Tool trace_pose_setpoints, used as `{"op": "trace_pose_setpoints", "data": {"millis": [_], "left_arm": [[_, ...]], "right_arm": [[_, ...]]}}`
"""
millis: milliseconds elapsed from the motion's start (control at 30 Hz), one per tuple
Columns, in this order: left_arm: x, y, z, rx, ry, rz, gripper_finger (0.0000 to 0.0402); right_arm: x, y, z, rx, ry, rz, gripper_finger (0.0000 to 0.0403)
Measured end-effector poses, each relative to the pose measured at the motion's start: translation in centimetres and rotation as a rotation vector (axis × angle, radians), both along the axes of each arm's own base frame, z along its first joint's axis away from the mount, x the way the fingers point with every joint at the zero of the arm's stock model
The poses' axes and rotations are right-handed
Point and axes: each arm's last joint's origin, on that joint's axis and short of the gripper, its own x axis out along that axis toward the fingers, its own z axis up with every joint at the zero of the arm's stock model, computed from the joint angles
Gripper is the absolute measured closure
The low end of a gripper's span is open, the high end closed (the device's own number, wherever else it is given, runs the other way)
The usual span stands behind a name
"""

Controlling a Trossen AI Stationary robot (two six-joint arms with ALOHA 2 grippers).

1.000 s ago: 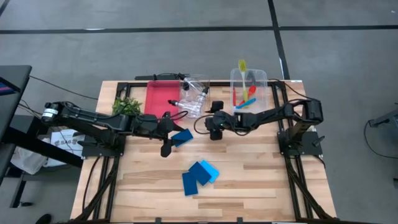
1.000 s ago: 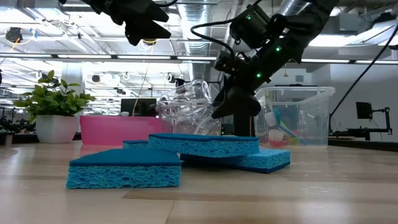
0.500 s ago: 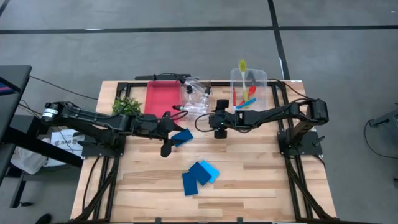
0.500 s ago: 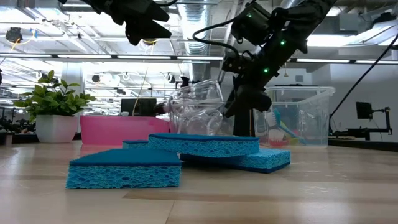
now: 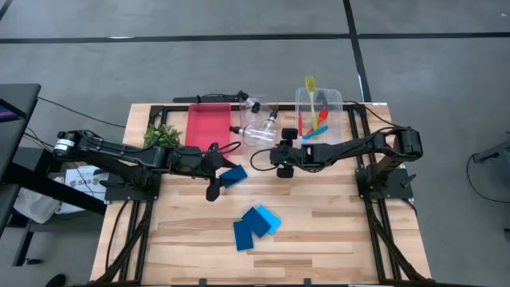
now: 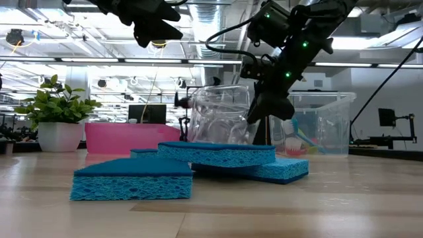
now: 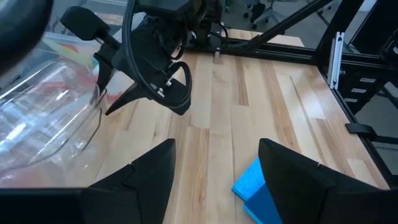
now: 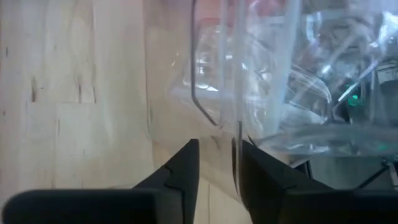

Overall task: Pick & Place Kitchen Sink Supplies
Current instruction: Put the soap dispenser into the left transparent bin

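Back-centre of table (image 5: 335, 223) | your right gripper (image 5: 275, 153) is closing on the clear bin's near wall, bottles (image 5: 253, 105) inside | left gripper (image 5: 215, 170) gapes; blue sponge (image 5: 233, 176) lies well below its fingertips, so the left arm is nearer

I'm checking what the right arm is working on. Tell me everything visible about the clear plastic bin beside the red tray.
The clear plastic bin is thin-walled, see-through and glossy, with small clear black-capped bottles inside. It sits on the wooden table between the red tray and a taller clear bin. The right hand straddles its rim wall.
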Motion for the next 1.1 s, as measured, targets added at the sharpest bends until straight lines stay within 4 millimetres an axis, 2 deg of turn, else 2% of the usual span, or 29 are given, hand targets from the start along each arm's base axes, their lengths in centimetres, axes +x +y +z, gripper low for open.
{"op": "trace_pose_setpoints", "data": {"millis": [267,667,967,1100], "left_arm": [[0.0,0.0,0.0,-0.001,-0.004,0.0,0.017],[0.0,0.0,0.1,-0.001,-0.008,0.0,0.0169],[0.0,0.0,0.1,-0.001,-0.008,0.0,0.0169],[0.0,0.0,0.1,-0.001,-0.008,0.0,0.0169]], "right_arm": [[0.2,0.9,0.2,-0.006,0.014,0.014,0.0316],[1.1,2.2,2.5,0.003,0.043,0.051,0.0316],[0.8,2.2,2.3,0.02,0.076,0.035,0.0314],[0.7,2.3,2.3,0.024,0.079,0.034,0.0293]]}}
